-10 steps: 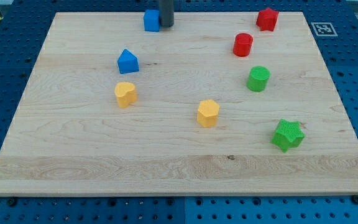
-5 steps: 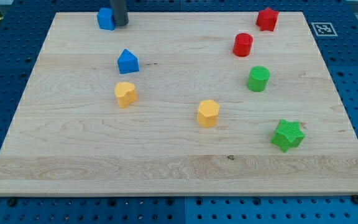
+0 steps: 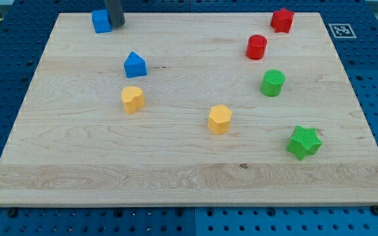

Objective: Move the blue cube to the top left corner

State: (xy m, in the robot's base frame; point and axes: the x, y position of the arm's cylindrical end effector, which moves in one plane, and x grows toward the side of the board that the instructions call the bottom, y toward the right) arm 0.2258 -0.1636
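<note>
Touching the blue cube (image 3: 100, 20) at upper left of the board (image 3: 189, 177), my tip (image 3: 115, 25) on its right side, rod cut off by frame top, no claw fitted.

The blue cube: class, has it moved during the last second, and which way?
Yes. The blue cube slid toward the view's left along the board's top edge, away from the unmoved red star, my tip at its right side.

The board (image 3: 189, 164) is pale wood with visible grain, smooth and matt. The blocks look like plain plastic – the green star (image 3: 304, 142) shows no layer lines, same with the blue cube (image 3: 100, 21). The rod looks dark and matt.
</note>
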